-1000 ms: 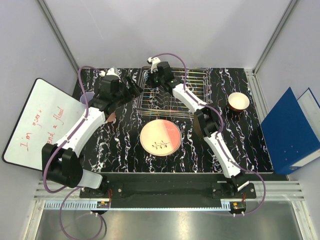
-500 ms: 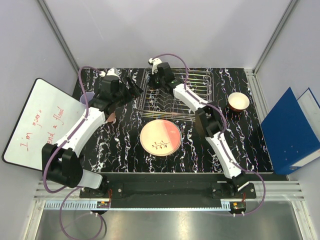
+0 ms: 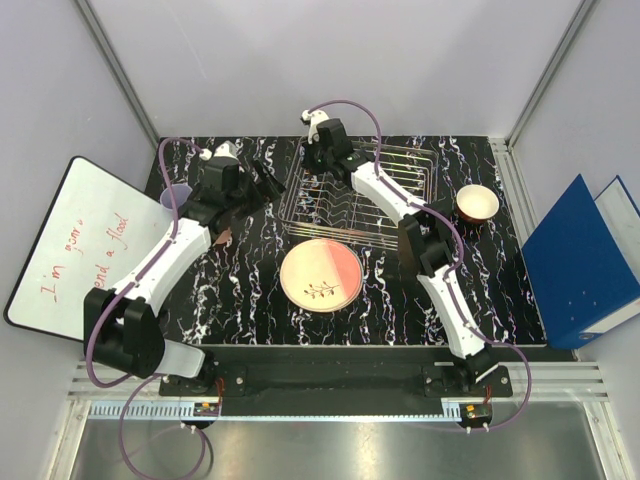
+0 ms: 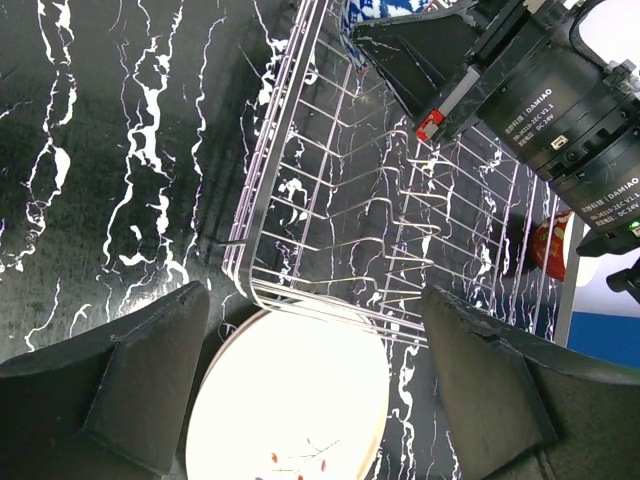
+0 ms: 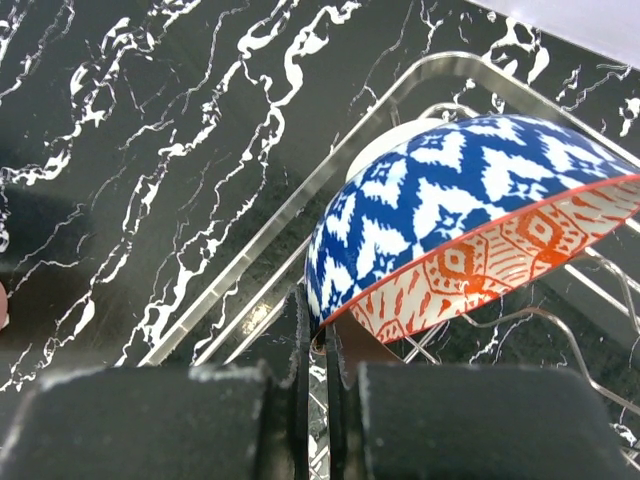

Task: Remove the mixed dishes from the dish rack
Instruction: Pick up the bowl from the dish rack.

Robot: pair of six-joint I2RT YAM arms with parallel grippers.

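Note:
My right gripper [image 5: 325, 330] is shut on the rim of the blue-white patterned bowl [image 5: 450, 230], which has a red-patterned inside. It holds the bowl tilted over the far left corner of the dish rack [image 5: 250, 260]. From above, the right gripper [image 3: 322, 150] is at the back left of the silver wire rack [image 3: 390, 200]. My left gripper [image 3: 262, 180] hangs open just left of the rack. In the left wrist view its fingers [image 4: 150, 370] straddle the rack's near corner [image 4: 300, 290] and the cream/pink plate [image 4: 290, 400]. That plate [image 3: 320, 275] lies flat in front of the rack.
A red bowl [image 3: 477, 203] stands on the table right of the rack. A lavender cup [image 3: 172, 198] sits at the left edge, partly behind the left arm. A whiteboard [image 3: 70, 250] leans at the left and a blue binder [image 3: 580, 260] lies at the right.
The right gripper has risen a little with the bowl. The rack has slid and swung to the right with it. The left arm has barely moved.

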